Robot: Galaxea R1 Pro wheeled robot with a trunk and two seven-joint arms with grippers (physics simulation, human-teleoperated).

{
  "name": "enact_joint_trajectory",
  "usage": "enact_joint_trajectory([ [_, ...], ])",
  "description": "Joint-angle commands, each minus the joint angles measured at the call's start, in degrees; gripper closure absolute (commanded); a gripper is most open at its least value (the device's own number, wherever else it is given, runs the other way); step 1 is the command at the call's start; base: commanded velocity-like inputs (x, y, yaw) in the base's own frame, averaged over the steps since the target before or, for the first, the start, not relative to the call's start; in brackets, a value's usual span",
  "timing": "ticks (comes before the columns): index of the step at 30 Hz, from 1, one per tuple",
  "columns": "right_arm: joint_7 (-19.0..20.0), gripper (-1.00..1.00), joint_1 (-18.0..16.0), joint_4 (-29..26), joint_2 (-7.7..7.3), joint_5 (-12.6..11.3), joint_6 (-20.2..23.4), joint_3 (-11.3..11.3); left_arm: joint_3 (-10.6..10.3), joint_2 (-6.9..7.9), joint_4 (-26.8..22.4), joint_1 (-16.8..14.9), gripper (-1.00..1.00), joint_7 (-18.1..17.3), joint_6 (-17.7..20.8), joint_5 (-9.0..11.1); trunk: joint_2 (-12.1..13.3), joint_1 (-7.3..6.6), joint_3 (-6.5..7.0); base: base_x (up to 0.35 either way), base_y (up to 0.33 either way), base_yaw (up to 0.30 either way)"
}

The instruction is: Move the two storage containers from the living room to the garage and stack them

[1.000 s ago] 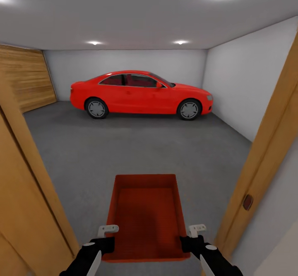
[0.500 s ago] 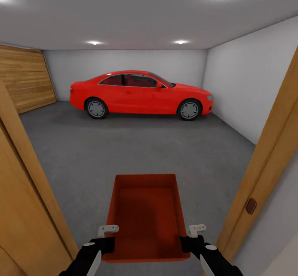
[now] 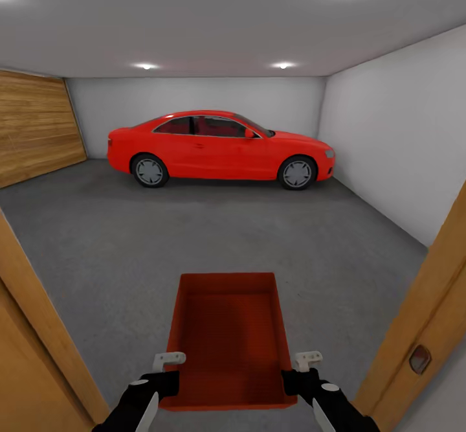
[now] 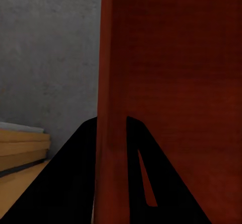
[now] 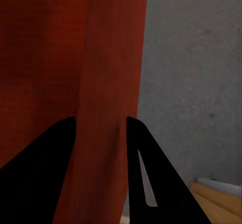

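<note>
Left pincer (image 3: pixel 169 370) and right pincer (image 3: pixel 304 370) each clamp a side wall of the storage container (image 3: pixel 228 338), keeping it level. It rides above the garage floor (image 3: pixel 194 238), in the doorway, for carrying inside.

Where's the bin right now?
Head view: the bin is low centre, carried between the left gripper and right gripper, over the garage floor at the doorway.

home garage (image 3: pixel 362 160), parked red car (image 3: pixel 220 147), grey concrete floor (image 3: pixel 194 231), wooden doorway (image 3: pixel 427 328)
</note>
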Motion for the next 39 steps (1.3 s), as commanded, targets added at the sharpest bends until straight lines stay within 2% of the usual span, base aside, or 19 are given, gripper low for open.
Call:
enact_joint_trajectory([
  [1,1.44,1.0,-0.05,-1.31,-0.06,-0.85,-1.18,0.41,-0.07,0.14,0.02,0.01,1.0,1.19,0.45,-0.93,-0.07,0.04,-0.09,0.101,0.0,0.0],
  [39,1.44,1.0,-0.05,-1.31,-0.05,-0.92,-1.18,0.41,-0.09,0.11,0.02,0.0,1.0,1.19,0.12,-0.93,-0.07,0.04,-0.09,0.021,0.011,0.0],
])
